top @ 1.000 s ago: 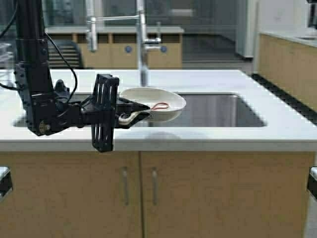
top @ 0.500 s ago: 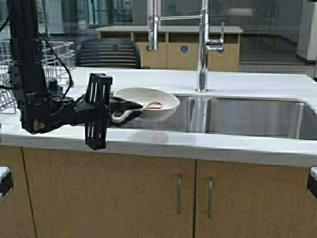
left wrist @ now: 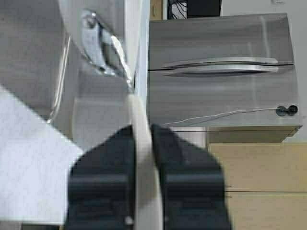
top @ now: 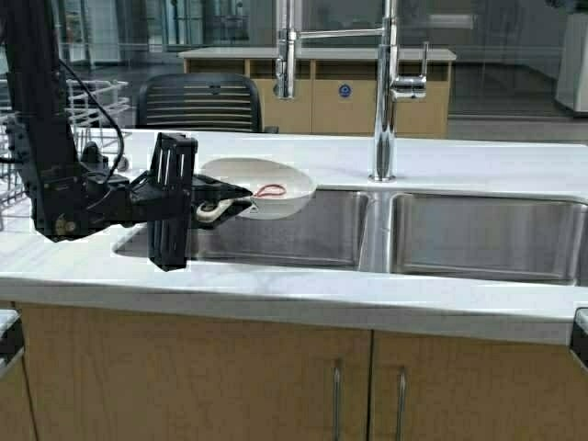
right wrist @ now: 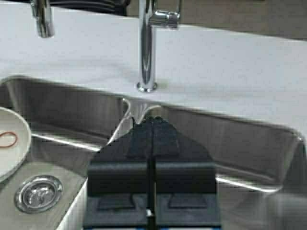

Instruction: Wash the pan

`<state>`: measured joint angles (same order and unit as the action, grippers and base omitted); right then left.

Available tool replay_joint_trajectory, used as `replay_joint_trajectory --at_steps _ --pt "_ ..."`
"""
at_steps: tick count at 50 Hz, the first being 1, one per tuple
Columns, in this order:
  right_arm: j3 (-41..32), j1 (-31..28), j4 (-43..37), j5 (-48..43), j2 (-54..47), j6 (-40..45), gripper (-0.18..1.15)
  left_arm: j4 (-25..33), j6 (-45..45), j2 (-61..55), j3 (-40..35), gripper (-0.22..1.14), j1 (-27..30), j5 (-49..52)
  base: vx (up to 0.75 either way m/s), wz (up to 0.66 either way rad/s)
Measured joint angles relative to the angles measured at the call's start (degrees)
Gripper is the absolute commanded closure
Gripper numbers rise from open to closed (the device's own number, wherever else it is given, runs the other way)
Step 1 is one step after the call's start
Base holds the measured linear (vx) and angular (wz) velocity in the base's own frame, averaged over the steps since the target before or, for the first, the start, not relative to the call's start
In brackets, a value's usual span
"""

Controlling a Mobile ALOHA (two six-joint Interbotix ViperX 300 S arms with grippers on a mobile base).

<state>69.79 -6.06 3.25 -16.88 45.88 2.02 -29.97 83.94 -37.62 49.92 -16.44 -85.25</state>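
The pan [top: 265, 190] is small, round and white, with a red loop mark inside. It is held level over the left basin of the sink [top: 303, 234]. My left gripper [top: 219, 204] is shut on its short white handle; the handle shows edge-on between the black fingers in the left wrist view [left wrist: 142, 143]. My right gripper [right wrist: 152, 120] is shut and empty, hanging over the sink's divider and facing the faucet [right wrist: 146, 48]. The right wrist view also shows the pan's rim [right wrist: 10, 143] beside a drain [right wrist: 38, 192].
A tall chrome faucet [top: 386, 92] stands behind the divider of the double sink, with a second spout [top: 287, 55] to its left. A wire dish rack [top: 96, 101] sits on the white counter [top: 276, 294] at far left. A black chair [top: 197, 103] stands beyond the counter.
The robot has driven to its left: the sink, faucet and counter have shifted right in the high view. The left gripper still holds the pan, which now hangs over the left basin.
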Motion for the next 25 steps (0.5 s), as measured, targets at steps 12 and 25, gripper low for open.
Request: replay_joint_trajectory --at_steps 12,25 --pt "0.0 0.0 -0.1 0.0 -0.1 0.0 0.91 0.7 0.6 0.1 -0.2 0.89 0.7 1.7 0.17 -0.03" --pt "0.0 0.0 -0.1 0.0 -0.6 0.0 0.91 0.4 1.4 0.1 -1.8 0.89 0.5 3.1 0.2 0.02"
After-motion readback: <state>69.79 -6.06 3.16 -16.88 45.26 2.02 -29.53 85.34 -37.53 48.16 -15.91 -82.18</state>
